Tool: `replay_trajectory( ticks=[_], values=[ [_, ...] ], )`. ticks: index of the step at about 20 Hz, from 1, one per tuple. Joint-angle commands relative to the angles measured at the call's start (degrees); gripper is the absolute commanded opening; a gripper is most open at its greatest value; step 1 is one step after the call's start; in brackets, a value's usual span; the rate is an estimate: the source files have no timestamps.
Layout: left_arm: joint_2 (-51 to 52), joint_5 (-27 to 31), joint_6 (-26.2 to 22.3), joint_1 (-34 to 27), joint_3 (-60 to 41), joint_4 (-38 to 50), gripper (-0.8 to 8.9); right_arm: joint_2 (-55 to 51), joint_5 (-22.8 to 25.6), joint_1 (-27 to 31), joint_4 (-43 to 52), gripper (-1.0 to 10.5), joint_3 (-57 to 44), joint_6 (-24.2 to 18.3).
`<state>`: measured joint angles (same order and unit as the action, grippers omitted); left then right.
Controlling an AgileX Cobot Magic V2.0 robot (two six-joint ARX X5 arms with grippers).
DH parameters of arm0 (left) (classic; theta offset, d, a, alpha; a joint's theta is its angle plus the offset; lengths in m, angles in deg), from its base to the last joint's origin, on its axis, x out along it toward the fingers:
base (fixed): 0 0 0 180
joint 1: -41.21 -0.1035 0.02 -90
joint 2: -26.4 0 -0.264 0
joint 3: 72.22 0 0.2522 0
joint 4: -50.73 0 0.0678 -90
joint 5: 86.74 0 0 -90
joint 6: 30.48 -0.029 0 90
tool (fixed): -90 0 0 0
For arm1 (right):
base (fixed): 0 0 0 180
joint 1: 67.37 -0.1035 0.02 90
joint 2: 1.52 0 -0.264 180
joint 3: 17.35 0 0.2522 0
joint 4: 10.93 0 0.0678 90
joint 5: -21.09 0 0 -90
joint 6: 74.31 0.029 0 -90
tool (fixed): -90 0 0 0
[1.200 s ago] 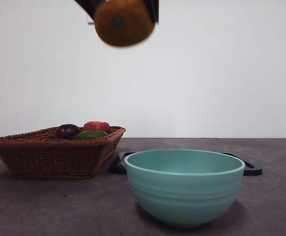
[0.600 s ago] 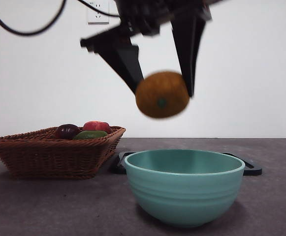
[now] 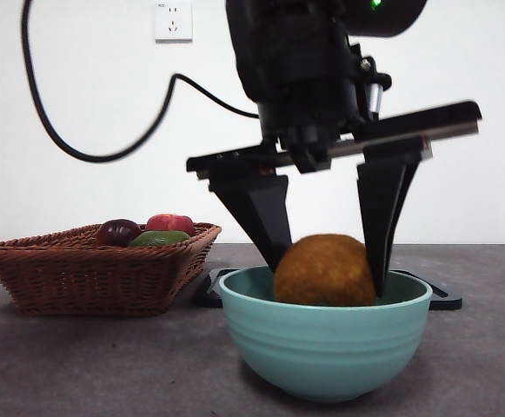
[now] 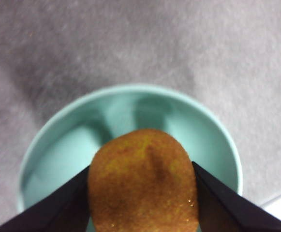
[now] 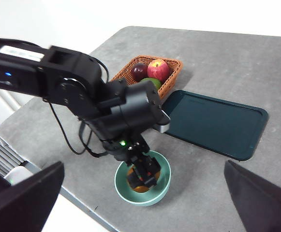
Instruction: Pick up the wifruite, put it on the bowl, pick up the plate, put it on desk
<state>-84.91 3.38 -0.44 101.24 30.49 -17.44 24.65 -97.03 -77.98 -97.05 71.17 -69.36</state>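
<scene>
- The left gripper [image 3: 326,269] reaches down into the bowl [image 3: 325,347], its fingers [image 3: 261,217] clenched on the fruit [image 3: 325,270].
- The fruit sits inside the bowl's rim.
- The bowl stands near the bench's [image 3: 78,365] front edge, with a dark tray [image 5: 215,123] behind it.
- The right gripper [image 5: 145,203] hangs high above the bench, fingers spread wide, released.

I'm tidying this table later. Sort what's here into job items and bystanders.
Job items:
- wifruite, held by the left claw inside the bowl
- bowl
- dark tray, behind the bowl
- desk

Bystanders:
- wicker basket
- purple fruit, red apple, green fruit in the basket
</scene>
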Motion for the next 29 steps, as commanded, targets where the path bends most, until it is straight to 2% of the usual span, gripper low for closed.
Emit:
replay_trajectory(
  ticks=[1,6,13,14,17,19,24,29],
  values=[
    [-2.27,0.17,-0.33,0.68,0.68,0.24,2.17,0.15,0.09,-0.24,0.28,6.1,1.14,0.59],
    [-6.05,0.35,-1.07,0.57,0.68,0.48,2.17,0.15,0.11,-0.24,0.28,6.1,1.14,0.59],
    [-6.36,0.35,-1.57,0.42,0.72,0.44,2.21,0.15,0.09,-0.24,0.26,6.1,1.14,0.57],
    [-6.36,0.35,-1.95,0.42,0.79,0.42,2.40,0.15,0.11,-0.24,0.28,6.1,1.14,0.57],
    [-6.12,0.35,-2.64,0.42,0.79,-0.15,4.19,0.15,0.11,-0.24,0.26,6.1,1.14,0.57],
    [-5.75,0.35,-2.91,0.42,0.79,-0.13,4.71,0.15,0.09,-0.24,0.24,6.1,1.14,0.59],
    [-2.56,0.35,-3.52,0.42,1.49,-0.35,4.70,0.15,0.11,-0.24,0.24,6.1,1.14,0.57],
    [6.32,0.42,-4.28,0.42,1.51,-0.33,4.71,0.15,0.13,-0.24,0.24,6.1,1.14,0.55]
  ],
)
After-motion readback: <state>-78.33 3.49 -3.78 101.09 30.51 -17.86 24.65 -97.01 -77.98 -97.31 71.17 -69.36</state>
